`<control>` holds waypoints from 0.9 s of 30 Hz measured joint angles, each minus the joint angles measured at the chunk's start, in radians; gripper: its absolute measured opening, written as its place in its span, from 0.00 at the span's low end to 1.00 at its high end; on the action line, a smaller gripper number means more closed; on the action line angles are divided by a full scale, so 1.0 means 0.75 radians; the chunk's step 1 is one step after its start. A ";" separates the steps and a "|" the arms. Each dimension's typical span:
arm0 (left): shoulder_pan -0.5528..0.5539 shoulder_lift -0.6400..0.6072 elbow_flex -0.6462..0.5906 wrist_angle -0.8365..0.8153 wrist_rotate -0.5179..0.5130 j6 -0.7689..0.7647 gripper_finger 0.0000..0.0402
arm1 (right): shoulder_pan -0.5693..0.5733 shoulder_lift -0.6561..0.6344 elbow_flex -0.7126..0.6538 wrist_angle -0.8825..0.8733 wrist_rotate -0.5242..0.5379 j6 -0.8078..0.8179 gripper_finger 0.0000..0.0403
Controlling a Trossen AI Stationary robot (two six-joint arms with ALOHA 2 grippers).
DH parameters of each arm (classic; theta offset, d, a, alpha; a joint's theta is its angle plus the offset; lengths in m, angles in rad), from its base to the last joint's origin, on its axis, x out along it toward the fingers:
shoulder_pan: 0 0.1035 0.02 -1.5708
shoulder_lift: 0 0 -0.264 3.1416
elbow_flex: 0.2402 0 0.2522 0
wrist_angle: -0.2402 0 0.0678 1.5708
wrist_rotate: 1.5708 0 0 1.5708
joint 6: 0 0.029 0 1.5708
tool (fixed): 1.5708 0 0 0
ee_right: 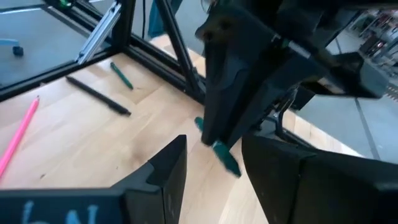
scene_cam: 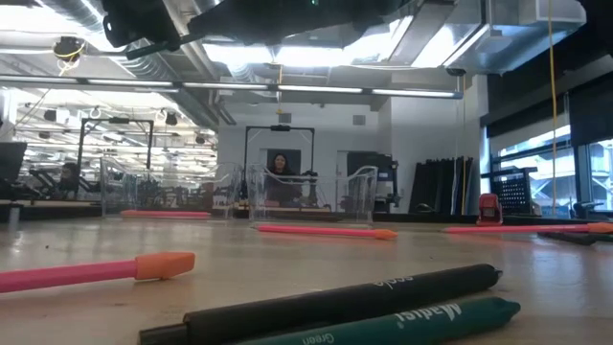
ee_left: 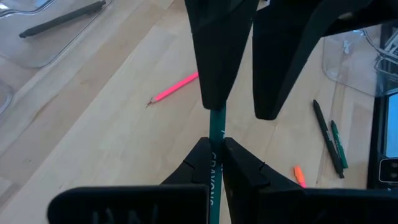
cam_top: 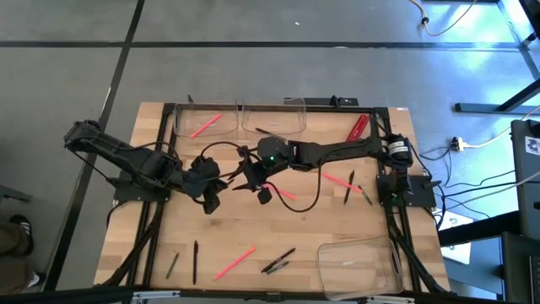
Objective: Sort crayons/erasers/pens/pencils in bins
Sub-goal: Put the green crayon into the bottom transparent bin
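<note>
Mid-table now, and your left gripper [ee_left: 214,148] is pinched tight on the green crayon [ee_left: 216,121], gripping it low on the printed barrel so the free end pokes straight out ahead of its fingers. Your right gripper [ee_right: 214,155] has its fingers partly open and sits right at that free end, nose to nose with the left one. This looks like a hand-over, and it all turns on one line: the crayon's long axis runs from the left fingers toward the right gripper. But look, in the left wrist view the stick slips under one right finger [ee_left: 216,74] and isn't centred, so you may want to shift across before you close. Whether that finger is touching the crayon or just covering it, I can't tell. The right arm is the nearer one to the clear bins [cam_top: 274,114] along the table's far edge; another bin [cam_top: 359,257] waits at the near right corner. From above, the two wrists hide the crayon completely. More sticks lie loose by the near edge, a pink one [cam_top: 234,263] among them.
</note>
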 joint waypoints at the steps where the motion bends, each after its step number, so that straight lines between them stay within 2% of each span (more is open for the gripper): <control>1: 0.000 0.000 0.000 0.000 0.000 0.000 0.03 | 0.000 0.001 0.000 -0.003 0.000 0.000 0.39; 18: 0.000 0.000 0.000 0.000 0.001 0.000 0.03 | -0.014 0.016 0.000 0.025 0.025 0.000 0.38; 27: 0.000 0.000 0.001 -0.001 -0.002 0.001 0.03 | -0.026 0.016 0.000 0.028 0.015 0.000 0.24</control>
